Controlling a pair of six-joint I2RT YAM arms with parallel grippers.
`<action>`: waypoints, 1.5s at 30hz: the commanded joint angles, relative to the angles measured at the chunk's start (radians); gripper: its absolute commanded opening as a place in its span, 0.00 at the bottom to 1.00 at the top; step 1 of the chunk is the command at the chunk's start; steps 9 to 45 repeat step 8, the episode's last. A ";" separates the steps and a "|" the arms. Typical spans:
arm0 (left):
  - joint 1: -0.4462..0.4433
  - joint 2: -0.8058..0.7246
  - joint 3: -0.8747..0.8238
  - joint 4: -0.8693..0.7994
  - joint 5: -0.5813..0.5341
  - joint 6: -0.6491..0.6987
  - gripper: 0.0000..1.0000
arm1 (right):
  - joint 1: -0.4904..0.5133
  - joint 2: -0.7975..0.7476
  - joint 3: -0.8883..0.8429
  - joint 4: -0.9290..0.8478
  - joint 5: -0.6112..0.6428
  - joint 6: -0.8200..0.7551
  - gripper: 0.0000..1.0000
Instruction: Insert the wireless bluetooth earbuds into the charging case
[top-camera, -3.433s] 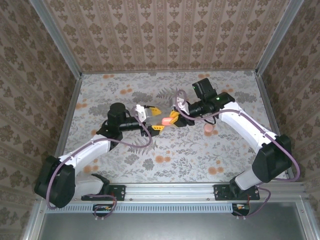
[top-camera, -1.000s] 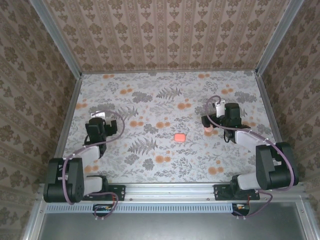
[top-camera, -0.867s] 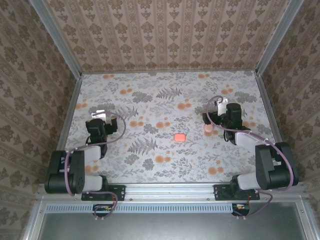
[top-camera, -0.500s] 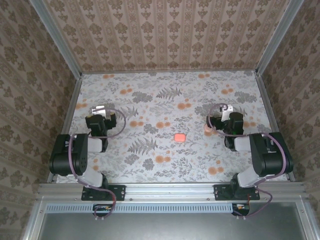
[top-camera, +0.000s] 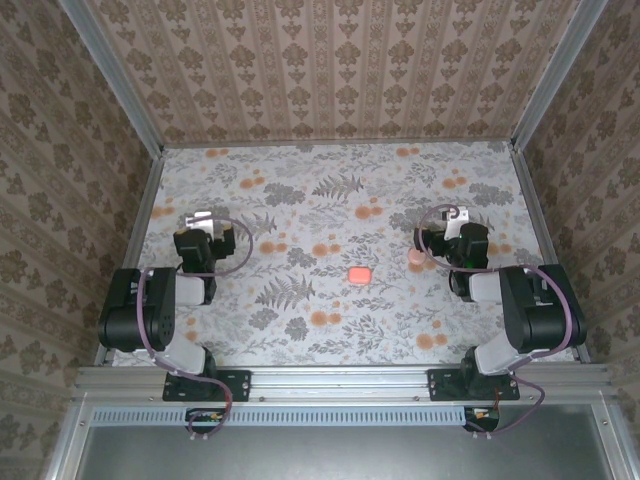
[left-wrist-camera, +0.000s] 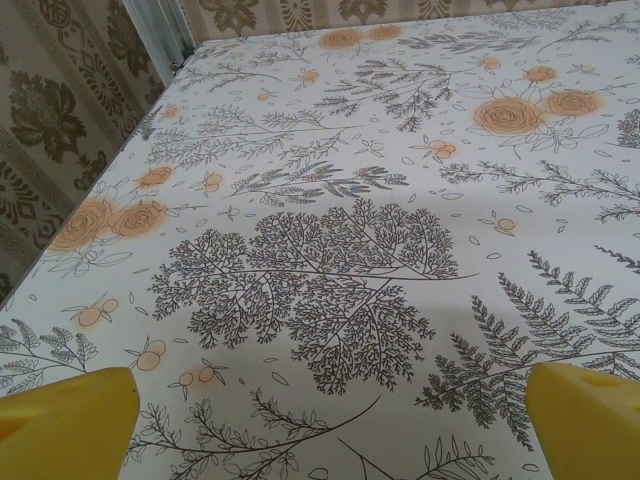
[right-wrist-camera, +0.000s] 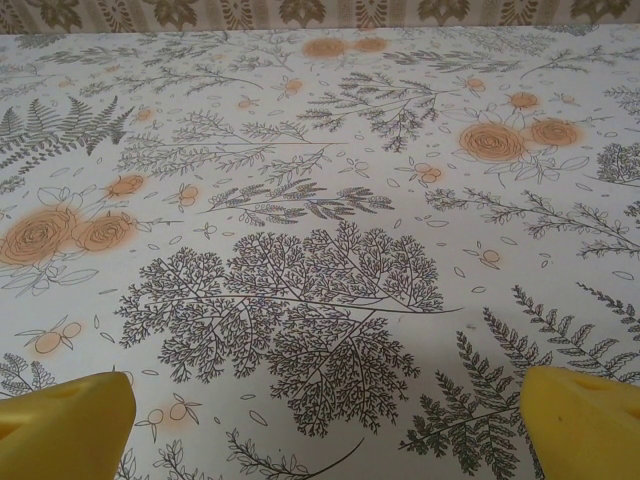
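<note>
The charging case (top-camera: 357, 274), a small coral-pink rounded box, lies flat in the middle of the floral table with nothing touching it; its lid looks shut. A round, pale pink object nearly as wide as the case (top-camera: 415, 257) rests on the table just left of my right gripper (top-camera: 452, 218). My left gripper (top-camera: 200, 221) is drawn back at the left side, far from the case. In the left wrist view the left gripper (left-wrist-camera: 330, 415) is open over bare cloth, as is the right gripper (right-wrist-camera: 325, 410) in the right wrist view.
Patterned walls close the table (top-camera: 330, 190) on three sides, with metal posts at the corners (top-camera: 150, 150). A metal rail (top-camera: 330, 380) runs along the near edge. Flat orange blossoms are printed across the cloth.
Both grippers have left the table's middle, where they held the case between them, and the arms have folded back to the sides. The case now lies alone on the cloth.
</note>
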 joint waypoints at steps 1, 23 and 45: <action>0.003 -0.011 0.025 0.000 0.022 0.009 1.00 | -0.005 -0.002 0.016 0.036 0.004 0.018 1.00; 0.007 -0.013 0.024 -0.001 0.031 0.007 1.00 | -0.005 -0.003 0.014 0.039 0.004 0.018 1.00; 0.007 -0.013 0.024 -0.001 0.031 0.007 1.00 | -0.005 -0.003 0.014 0.039 0.004 0.018 1.00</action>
